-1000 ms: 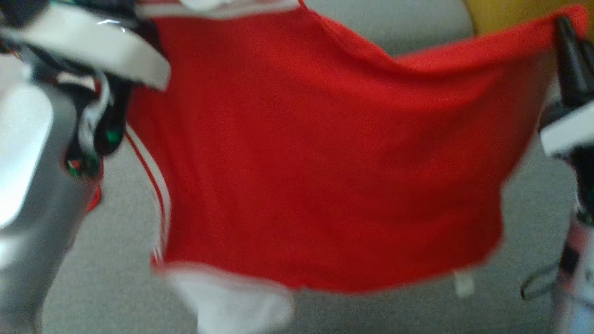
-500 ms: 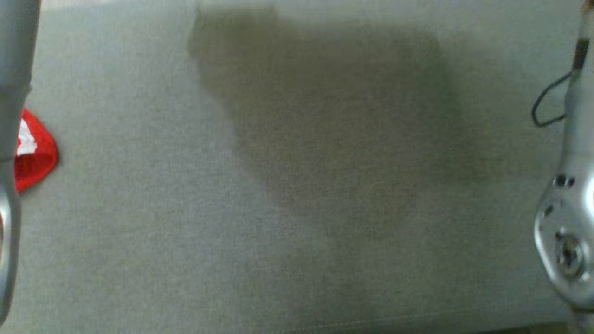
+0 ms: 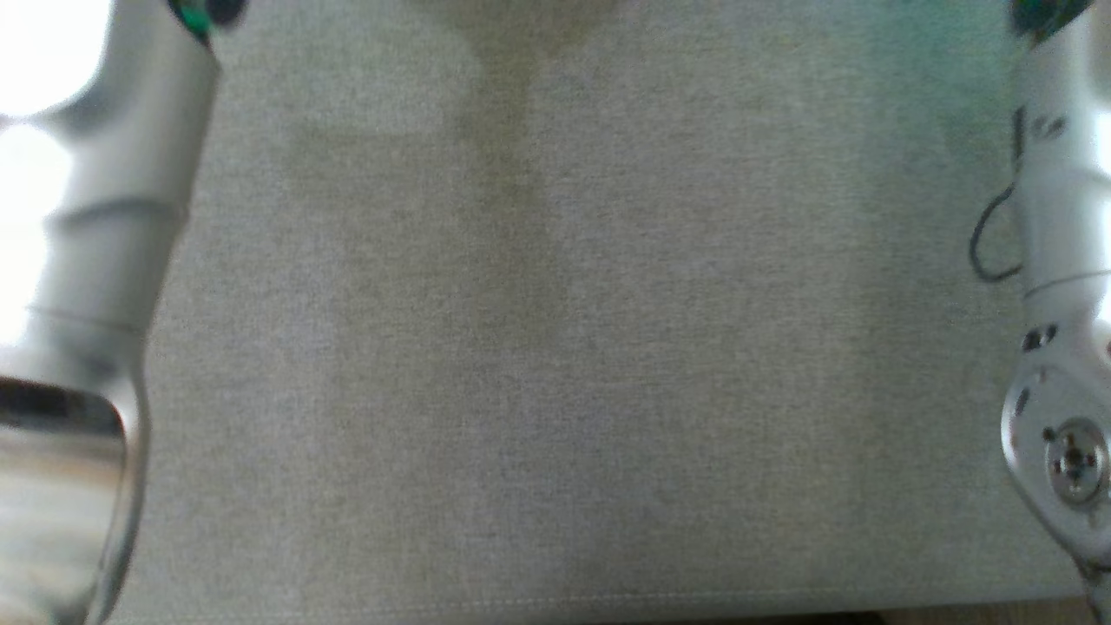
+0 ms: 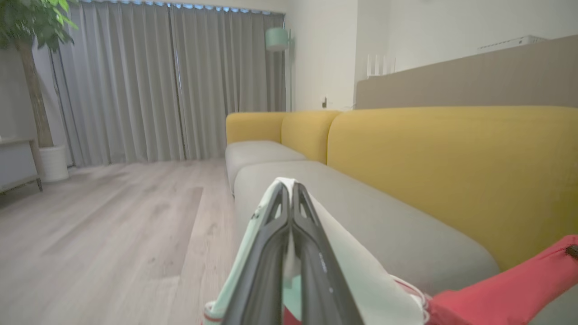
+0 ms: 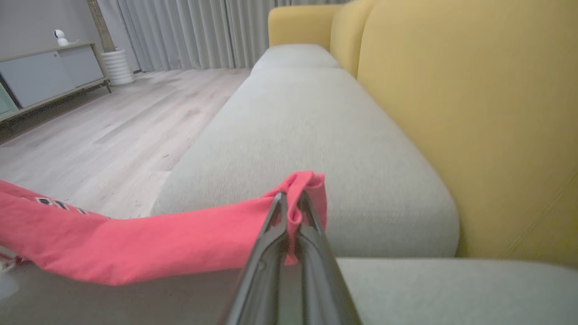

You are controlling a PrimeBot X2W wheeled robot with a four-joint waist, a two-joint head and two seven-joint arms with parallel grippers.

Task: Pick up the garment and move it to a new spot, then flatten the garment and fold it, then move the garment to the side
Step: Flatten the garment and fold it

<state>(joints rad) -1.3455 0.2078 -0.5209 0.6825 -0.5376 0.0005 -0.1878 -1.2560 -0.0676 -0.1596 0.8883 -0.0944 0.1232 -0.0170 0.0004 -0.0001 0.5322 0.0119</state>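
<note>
My left tool (image 4: 291, 187) is clamped on the white edge of the red-and-white garment (image 4: 519, 280). Its two fingers are pressed together, with a fold of white cloth caught between them and draped over their tips. My right tool (image 5: 291, 198) is clamped on a red edge of the same garment. A small bunch of red cloth stands up past its closed fingertips. The garment hangs in the air above the sofa seat cushion (image 3: 555, 347), stretched between the two tools and clear of the cushion surface. In the left wrist view its red part runs off above the cushion toward the lower right. In the right wrist view it runs as a red band from the tool across the cushion's front edge. In the head view my left forearm (image 3: 113, 217) and right forearm (image 3: 1059, 260) flank the cushion, and a faint shadow lies on the cushion top. The yellow backrest (image 5: 474, 113) rises directly behind the cushion. The wooden floor (image 4: 113, 225) lies in front of the cushion.
</note>
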